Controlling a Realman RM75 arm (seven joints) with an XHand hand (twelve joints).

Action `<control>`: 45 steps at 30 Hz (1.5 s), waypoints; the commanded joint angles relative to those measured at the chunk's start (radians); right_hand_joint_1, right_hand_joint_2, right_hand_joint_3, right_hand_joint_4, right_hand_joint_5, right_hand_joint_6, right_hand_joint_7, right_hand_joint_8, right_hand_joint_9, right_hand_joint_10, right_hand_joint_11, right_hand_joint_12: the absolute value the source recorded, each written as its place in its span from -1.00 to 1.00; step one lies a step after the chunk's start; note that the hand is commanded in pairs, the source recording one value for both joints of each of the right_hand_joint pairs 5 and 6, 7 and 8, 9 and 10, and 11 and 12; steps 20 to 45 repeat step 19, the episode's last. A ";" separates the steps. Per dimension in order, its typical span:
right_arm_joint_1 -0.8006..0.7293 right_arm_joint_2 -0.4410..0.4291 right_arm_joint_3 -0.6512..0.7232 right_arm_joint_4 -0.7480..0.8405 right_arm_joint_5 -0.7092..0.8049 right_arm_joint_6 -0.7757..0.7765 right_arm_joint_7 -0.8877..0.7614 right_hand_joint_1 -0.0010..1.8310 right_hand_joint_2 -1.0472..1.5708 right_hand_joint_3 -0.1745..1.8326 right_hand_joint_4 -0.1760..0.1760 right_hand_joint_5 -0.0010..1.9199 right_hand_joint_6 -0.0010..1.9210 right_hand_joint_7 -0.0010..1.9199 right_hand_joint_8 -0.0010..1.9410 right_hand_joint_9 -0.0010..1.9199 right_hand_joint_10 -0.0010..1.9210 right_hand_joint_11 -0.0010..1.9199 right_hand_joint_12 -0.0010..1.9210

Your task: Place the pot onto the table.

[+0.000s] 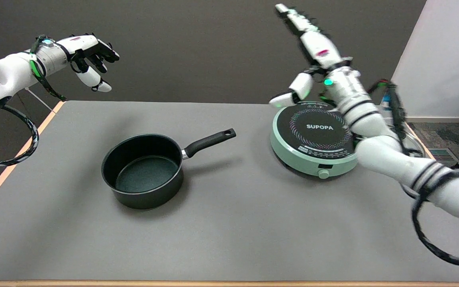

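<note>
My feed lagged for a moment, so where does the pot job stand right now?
Done, by the look of it: the pot sits upright on the grey table, apart from the green induction cooker, whose top is bare. In hand: nothing; the right robot hand is raised above the cooker's far side, fingers extended, clear of the pot handle. Left: at most drawing the arm back.

Dark grey wall (197, 48) behind, white panel (444, 59) at right, grey carpet floor (444, 135) w/ vent (442, 153)
</note>
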 commanded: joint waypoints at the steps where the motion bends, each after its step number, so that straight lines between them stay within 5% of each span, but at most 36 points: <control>1: -0.529 0.147 0.548 0.306 0.178 0.069 0.432 0.09 -0.53 -0.03 1.00 -0.95 -0.95 -0.95 -0.95 -0.95 -0.95 -0.95 -0.95; 9: -0.569 0.139 0.502 0.428 0.330 0.233 0.426 0.04 -0.47 -0.12 0.99 -0.95 -0.95 -0.95 -0.95 -0.95 -0.95 -0.95 -0.95; 19: -0.570 0.138 0.386 0.486 0.292 0.408 0.426 0.04 -0.39 -0.18 0.51 -0.95 -0.95 -0.95 -0.95 -0.95 -0.95 -0.95 -0.95; 45: -0.570 0.138 0.386 0.486 0.292 0.408 0.426 0.04 -0.39 -0.18 0.51 -0.95 -0.95 -0.95 -0.95 -0.95 -0.95 -0.95 -0.95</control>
